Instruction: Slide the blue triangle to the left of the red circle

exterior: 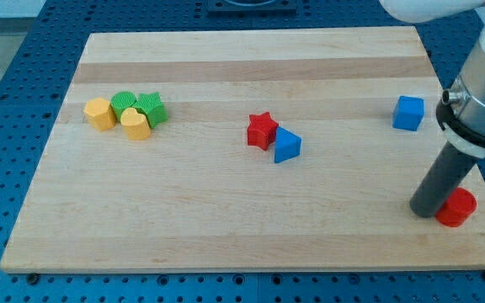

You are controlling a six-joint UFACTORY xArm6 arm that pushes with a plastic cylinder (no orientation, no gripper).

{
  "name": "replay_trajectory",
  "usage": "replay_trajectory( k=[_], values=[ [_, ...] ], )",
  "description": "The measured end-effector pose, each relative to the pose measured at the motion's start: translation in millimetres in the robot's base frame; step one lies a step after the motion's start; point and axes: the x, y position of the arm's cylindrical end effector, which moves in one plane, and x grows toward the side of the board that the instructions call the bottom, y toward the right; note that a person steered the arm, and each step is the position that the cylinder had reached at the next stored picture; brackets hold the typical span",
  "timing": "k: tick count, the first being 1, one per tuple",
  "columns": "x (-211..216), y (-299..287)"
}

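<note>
Camera view | rod vertical | my tip (425, 210) touching red circle (457, 208)

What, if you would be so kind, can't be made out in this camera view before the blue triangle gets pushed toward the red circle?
- My tip: its very end sits against the red circle, so contact cannot be confirmed.
- Red circle: its left part is hidden by the rod.
- Arm: cut off by the view's top and right edges.
- Green blocks: partly covered by the yellow blocks; shapes uncertain.
- Blue triangle and red star: touching or merely adjacent, unclear.
</note>
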Motion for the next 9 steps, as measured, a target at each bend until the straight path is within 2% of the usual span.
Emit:
replay_trajectory(
  k=[1,3,6,9],
  values=[
    [0,0],
    [-3,-109],
    [-73,-261],
    [-130,-256]
  ],
)
